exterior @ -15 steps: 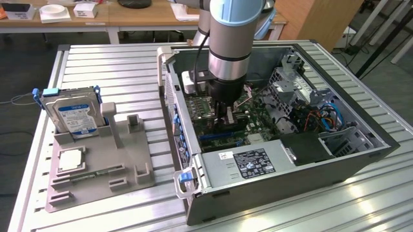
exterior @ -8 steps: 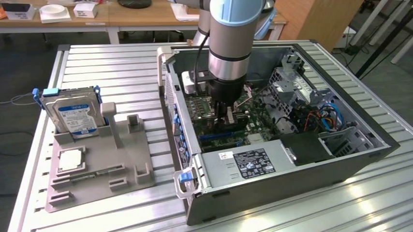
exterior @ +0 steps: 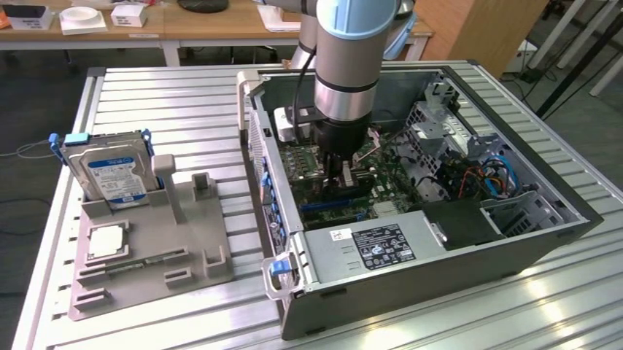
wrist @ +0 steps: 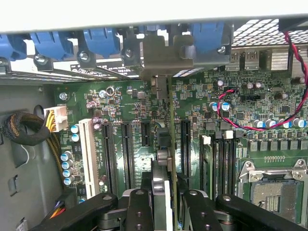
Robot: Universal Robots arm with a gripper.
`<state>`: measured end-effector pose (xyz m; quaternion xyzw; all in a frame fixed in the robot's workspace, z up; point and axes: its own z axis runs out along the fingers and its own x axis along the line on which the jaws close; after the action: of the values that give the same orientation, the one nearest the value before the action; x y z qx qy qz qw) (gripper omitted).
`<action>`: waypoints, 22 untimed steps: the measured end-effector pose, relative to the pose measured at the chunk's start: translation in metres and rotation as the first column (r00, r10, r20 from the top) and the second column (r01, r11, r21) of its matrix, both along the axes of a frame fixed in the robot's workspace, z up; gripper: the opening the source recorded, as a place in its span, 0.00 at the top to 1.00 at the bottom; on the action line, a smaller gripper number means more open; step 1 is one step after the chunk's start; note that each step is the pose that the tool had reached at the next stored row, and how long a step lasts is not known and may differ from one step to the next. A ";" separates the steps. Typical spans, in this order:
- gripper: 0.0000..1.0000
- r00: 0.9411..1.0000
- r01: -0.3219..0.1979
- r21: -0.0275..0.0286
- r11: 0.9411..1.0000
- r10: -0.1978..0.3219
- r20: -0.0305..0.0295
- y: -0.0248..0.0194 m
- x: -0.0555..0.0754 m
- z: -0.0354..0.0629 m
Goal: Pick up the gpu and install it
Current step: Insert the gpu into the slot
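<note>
At the bench's [exterior: 545, 313] near edge stands the open computer case [exterior: 419, 288], taking up the half of the bench toward the exterior view's right. Its power supply [exterior: 380, 248] with a black label lies along the near wall. Beside the case, toward the bench's edge at the exterior view's left, lies a grey tray [exterior: 195, 240]. A square CPU chip [exterior: 107, 240] lies flat in the tray's near part. A hard drive [exterior: 112, 171] stands upright at its far end.

The arm [exterior: 346, 65] comes straight down from above into the middle of the case, its wrist vertical and the jaws pointing down at the motherboard [exterior: 389, 168]. The jaws are drawn in narrow and clamp the gpu [wrist: 161, 180] from both sides. The card stands on edge, in line with the expansion slots [wrist: 126, 149], between two of them. Its metal bracket [wrist: 166, 55] reaches the case's rear wall, just under the row of blue clips [wrist: 101, 41]. I cannot tell whether the card's lower edge sits in a slot.

Beyond the card on the board lie a red and black cable [wrist: 226, 113] and the open CPU socket [wrist: 274, 192]. Far behind the bench stand wooden desks [exterior: 214, 25] with white boxes [exterior: 83, 20].
</note>
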<state>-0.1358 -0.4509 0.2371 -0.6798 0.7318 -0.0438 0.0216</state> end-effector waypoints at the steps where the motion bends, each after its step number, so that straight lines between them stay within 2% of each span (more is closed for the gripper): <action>1: 0.71 1.000 0.000 0.000 1.000 0.000 0.000 0.0001 0.000 0.0000; 5: 0.71 1.000 -0.001 0.000 1.000 0.001 0.000 0.0012 0.000 -0.0001; 22: 0.71 1.000 -0.001 0.000 1.000 0.001 0.000 0.0008 0.000 -0.0026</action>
<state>-0.1358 -0.4501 0.2345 -0.6802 0.7314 -0.0438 0.0217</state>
